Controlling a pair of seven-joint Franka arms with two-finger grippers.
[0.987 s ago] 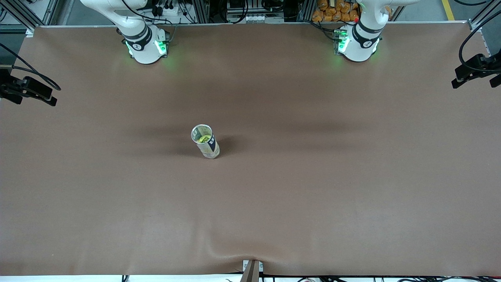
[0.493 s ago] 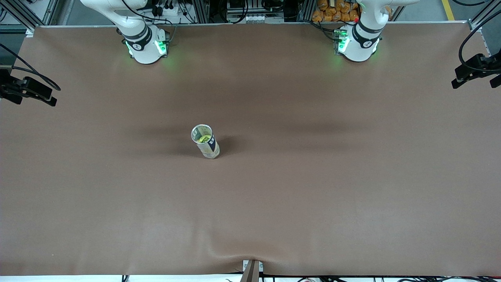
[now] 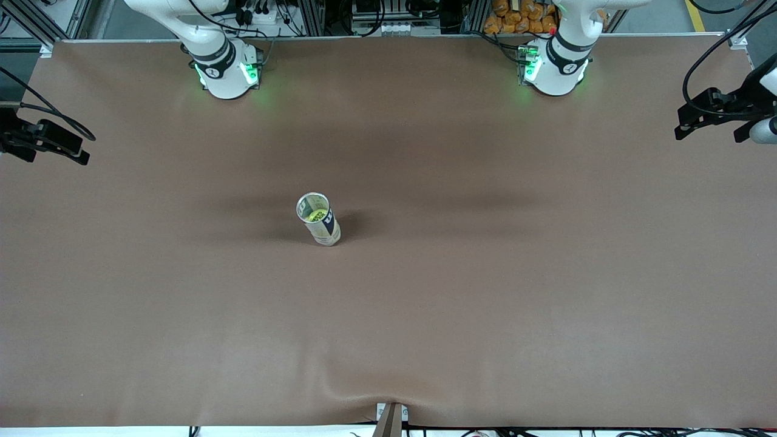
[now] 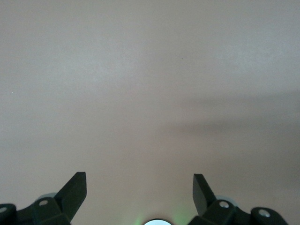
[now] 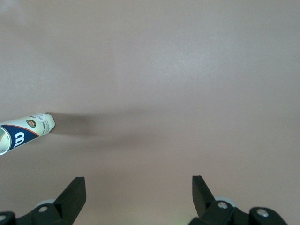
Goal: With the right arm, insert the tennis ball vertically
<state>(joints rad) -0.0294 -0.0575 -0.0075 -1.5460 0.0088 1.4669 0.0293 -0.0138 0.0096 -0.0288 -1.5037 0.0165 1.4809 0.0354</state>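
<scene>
You've got one wide brown cloth-covered surface (image 3: 485, 291), metal racks along the frame's top. One upright white-and-blue tennis-ball can (image 3: 318, 219) centre-left, one yellow ball (image 3: 314, 215) inside. Two hands, left hand (image 4: 139, 186) and right hand (image 5: 138, 186), both released, waiting.

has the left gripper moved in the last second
Yes. In the front view the left gripper, open over the brown table at the left arm's end, has come inward from the picture's edge, toward the upright tennis ball can.
</scene>
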